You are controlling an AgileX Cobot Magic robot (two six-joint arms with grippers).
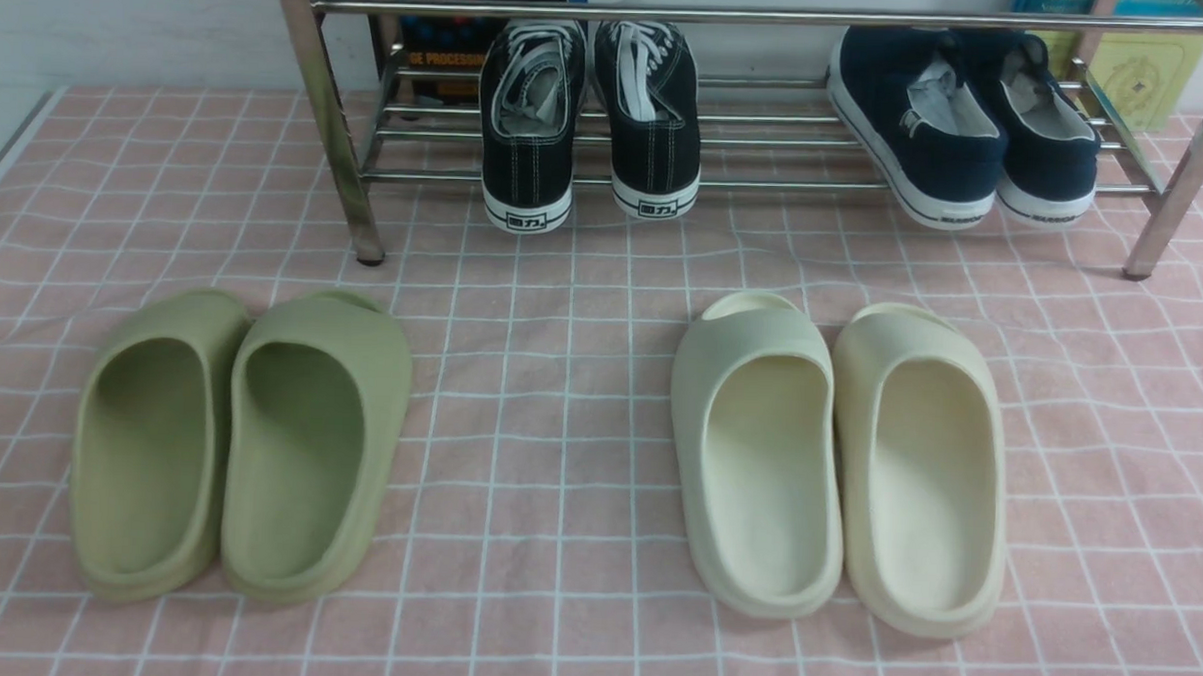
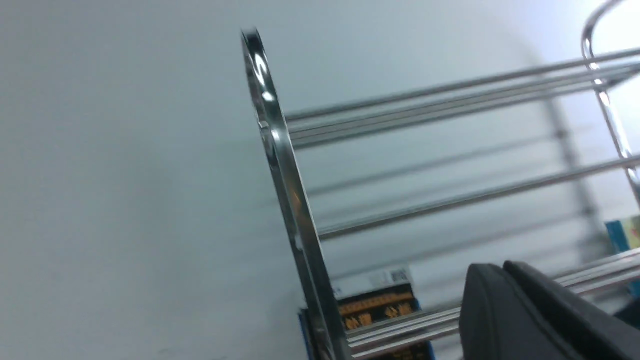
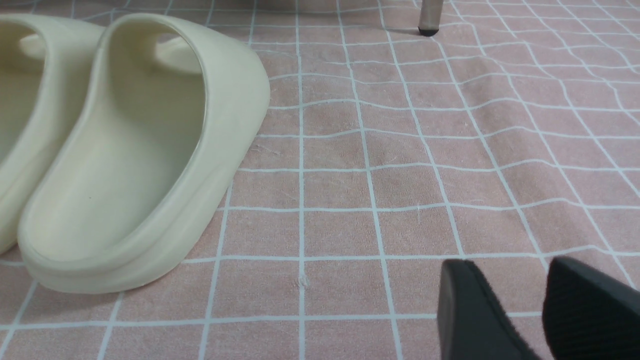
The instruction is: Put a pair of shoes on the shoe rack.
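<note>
The pair of shoes, two black canvas sneakers (image 1: 529,125) (image 1: 651,120) with white laces, rests side by side on the lower bars of the chrome shoe rack (image 1: 773,18), heels toward me. Neither arm shows in the front view. In the left wrist view my left gripper (image 2: 500,267) is shut with nothing between its fingers. It is raised beside the shoe rack's upright (image 2: 290,200), facing the bars and the white wall. My right gripper (image 3: 507,265) is open and empty, low over the pink cloth.
Navy slip-on shoes (image 1: 959,120) sit on the rack's right part. Olive slippers (image 1: 238,445) and cream slippers (image 1: 837,456) lie on the pink checked cloth in front. The cream slipper (image 3: 135,150) is beside my right gripper. A rack foot (image 3: 427,27) stands further off.
</note>
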